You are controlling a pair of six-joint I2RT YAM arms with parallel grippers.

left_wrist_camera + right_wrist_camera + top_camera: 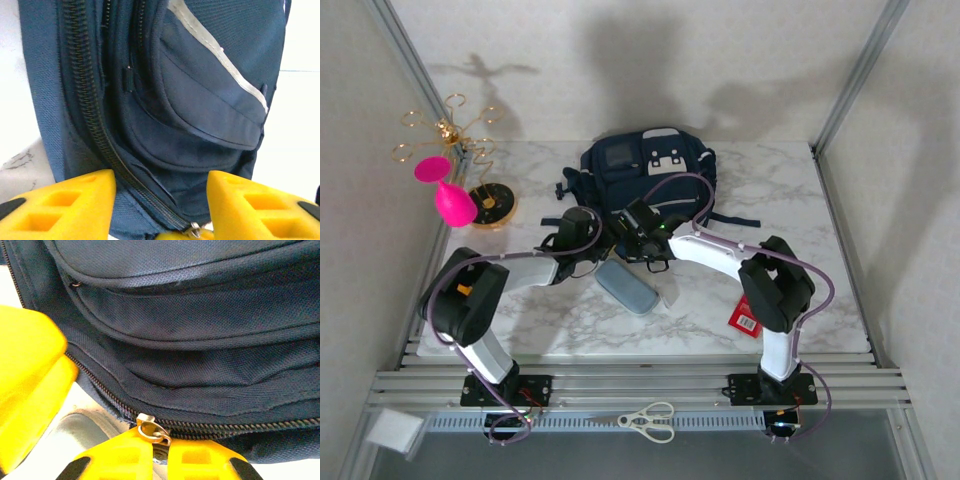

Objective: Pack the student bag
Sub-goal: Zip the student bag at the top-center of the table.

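R jaws pinch student bag (200, 330) zip pull (148, 427)

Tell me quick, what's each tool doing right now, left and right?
Left tool: open, fingers apart at the student bag, gripping nothing.
Right tool: closed, pinching the zipper pull on the bag.

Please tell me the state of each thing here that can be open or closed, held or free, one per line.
student bag, lying flat, main zip looks partly open beside the pull.
zip pull, pinched by the right gripper.
right gripper, shut on the zip pull.
left gripper, open, one finger on each side of the bag's edge.
pencil case, closed, lying free.
scissors, lying free, not held.
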